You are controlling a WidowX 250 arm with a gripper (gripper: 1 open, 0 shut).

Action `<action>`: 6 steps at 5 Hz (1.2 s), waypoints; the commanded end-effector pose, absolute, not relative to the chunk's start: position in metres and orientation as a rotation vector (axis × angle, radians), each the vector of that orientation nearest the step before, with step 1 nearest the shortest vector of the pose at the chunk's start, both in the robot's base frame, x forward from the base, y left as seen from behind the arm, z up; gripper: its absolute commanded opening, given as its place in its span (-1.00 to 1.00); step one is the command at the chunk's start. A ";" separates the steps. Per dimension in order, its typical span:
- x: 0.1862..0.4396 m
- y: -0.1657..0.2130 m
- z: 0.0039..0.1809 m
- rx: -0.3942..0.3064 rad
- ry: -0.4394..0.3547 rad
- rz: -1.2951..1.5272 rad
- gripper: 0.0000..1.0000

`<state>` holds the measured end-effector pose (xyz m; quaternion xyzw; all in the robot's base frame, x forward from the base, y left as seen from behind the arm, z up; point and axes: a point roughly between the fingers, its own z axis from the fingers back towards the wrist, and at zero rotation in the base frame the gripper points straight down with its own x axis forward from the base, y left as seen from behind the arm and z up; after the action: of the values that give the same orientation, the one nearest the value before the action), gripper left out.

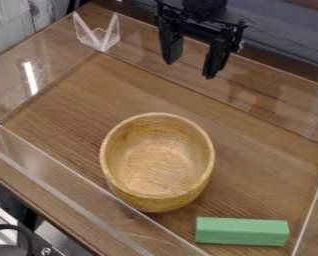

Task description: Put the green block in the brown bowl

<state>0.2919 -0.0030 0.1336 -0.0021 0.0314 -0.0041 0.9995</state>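
Observation:
The green block (242, 231) lies flat on the wooden table near the front edge, just right of and below the brown bowl (156, 160). That bowl stands upright in the middle of the table and holds nothing. My gripper (191, 56) hangs at the back of the scene, well above and behind the bowl, pointing down. Its black fingers (214, 58) stand apart with nothing between them, so it is open. A wide stretch of table separates it from the block.
Clear plastic walls (42, 70) fence the wooden table (262, 140) on all sides. A small clear folded stand (98, 33) sits at the back left corner. Dark cables and hardware show at the bottom left, outside the wall.

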 end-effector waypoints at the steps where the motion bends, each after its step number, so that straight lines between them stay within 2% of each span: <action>1: 0.275 -0.021 0.124 -0.007 0.083 -0.223 1.00; 2: 0.243 -0.053 0.112 -0.006 0.102 -0.473 1.00; 3: 0.216 -0.092 0.106 0.013 0.059 -0.723 1.00; 4: 0.203 -0.116 0.088 0.018 0.032 -0.878 1.00; 6: 0.187 -0.133 0.059 0.035 -0.022 -0.980 1.00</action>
<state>0.1825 -0.1294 0.0526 0.0183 0.0055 -0.4692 0.8829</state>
